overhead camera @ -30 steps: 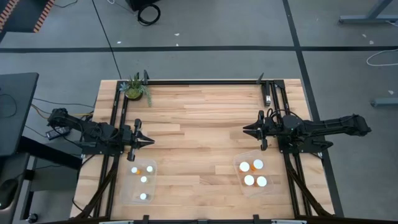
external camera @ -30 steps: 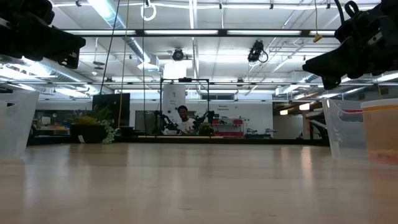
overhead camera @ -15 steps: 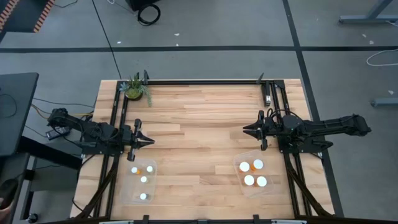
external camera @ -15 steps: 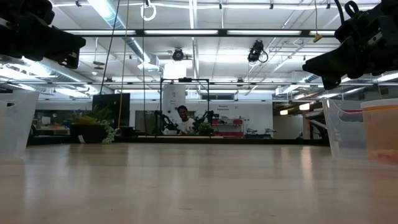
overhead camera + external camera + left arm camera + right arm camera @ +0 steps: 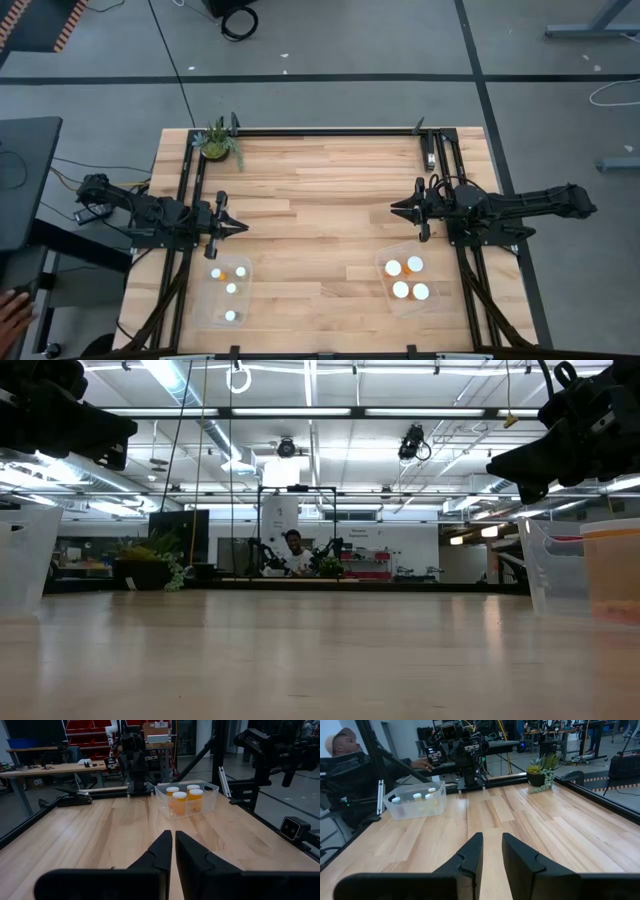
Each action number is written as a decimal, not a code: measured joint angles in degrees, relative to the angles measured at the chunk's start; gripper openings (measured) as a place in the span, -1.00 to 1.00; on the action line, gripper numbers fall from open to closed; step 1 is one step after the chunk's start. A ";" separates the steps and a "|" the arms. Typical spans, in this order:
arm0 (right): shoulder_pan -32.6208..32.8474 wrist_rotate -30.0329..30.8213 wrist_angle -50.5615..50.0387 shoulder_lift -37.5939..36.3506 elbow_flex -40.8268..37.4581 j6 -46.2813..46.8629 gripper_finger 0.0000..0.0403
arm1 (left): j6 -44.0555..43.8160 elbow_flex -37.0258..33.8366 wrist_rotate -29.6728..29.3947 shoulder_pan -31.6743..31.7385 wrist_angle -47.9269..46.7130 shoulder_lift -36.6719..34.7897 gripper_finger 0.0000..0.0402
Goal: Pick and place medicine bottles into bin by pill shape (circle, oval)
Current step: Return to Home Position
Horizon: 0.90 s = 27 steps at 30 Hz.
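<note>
1. Bottles first: your four narrow bottles (image 5: 232, 288) stand caps up inside the left bin (image 5: 213, 300). This clear bin sits on the table (image 5: 320, 190) toward the lower edge of the high view, on the left arm's side.
2. Your four wide bottles (image 5: 401, 289) stand close together in the right bin (image 5: 433, 275), on the right arm's side. The left wrist view shows their orange bodies under white caps.
3. Your left gripper (image 5: 241, 227) hangs above bare wood just beyond the left bin. It points toward the table's middle. Its fingers are pressed almost together, with only a thin slit between them, and they hold nothing.
4. Your right gripper (image 5: 394, 208) faces it from the other side, well apart, above bare wood beyond the right bin. Its fingers stand slightly parted with wood showing between them, and they are empty.
5. You can see a potted plant (image 5: 216, 143) at the far left corner of the table.
6. You can also see a person's hand (image 5: 12, 305) off the table at the left edge of the high view.
</note>
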 joint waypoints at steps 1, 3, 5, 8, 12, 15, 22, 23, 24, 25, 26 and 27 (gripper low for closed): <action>0.00 0.00 0.00 -0.01 0.00 0.00 -0.61 | 0.00 0.00 0.00 -0.01 -0.01 -0.01 -0.84; 0.00 0.00 0.00 0.00 0.00 0.00 -0.61 | 0.00 0.00 0.00 0.00 0.00 -0.01 -0.82; -0.01 0.00 -0.01 -0.02 0.00 0.00 -0.61 | 0.00 0.00 0.00 0.01 0.00 -0.01 -0.81; 0.00 0.00 0.00 -0.02 0.00 0.00 -0.61 | 0.00 0.00 0.00 0.01 0.00 -0.01 -0.81; 0.00 0.00 0.00 0.00 0.00 0.00 -0.61 | 0.00 0.00 0.00 0.01 0.00 -0.01 -0.85; 0.00 0.00 -0.01 0.00 0.00 0.00 -0.61 | -0.02 0.00 0.00 0.01 0.00 -0.01 -0.86; 0.00 0.00 0.00 0.00 0.00 0.00 -0.61 | 0.00 0.00 0.00 -0.01 0.00 -0.01 -0.81; -0.01 0.00 0.00 0.00 0.00 0.00 -0.61 | 0.00 0.00 0.00 0.01 0.00 -0.01 -0.81; 0.00 0.00 0.00 0.00 0.00 0.00 -0.61 | 0.00 0.00 0.00 0.01 -0.02 -0.01 -0.81; 0.00 0.00 -0.02 0.00 0.00 0.00 -0.61 | 0.00 0.00 0.00 0.01 0.00 -0.01 -0.81; -0.02 0.00 0.00 0.00 0.00 0.00 -0.61 | 0.00 0.00 0.00 -0.01 -0.01 0.00 -0.82; -0.02 0.00 0.00 0.00 0.00 0.00 -0.61 | 0.00 0.00 0.00 -0.01 -0.02 -0.01 -0.82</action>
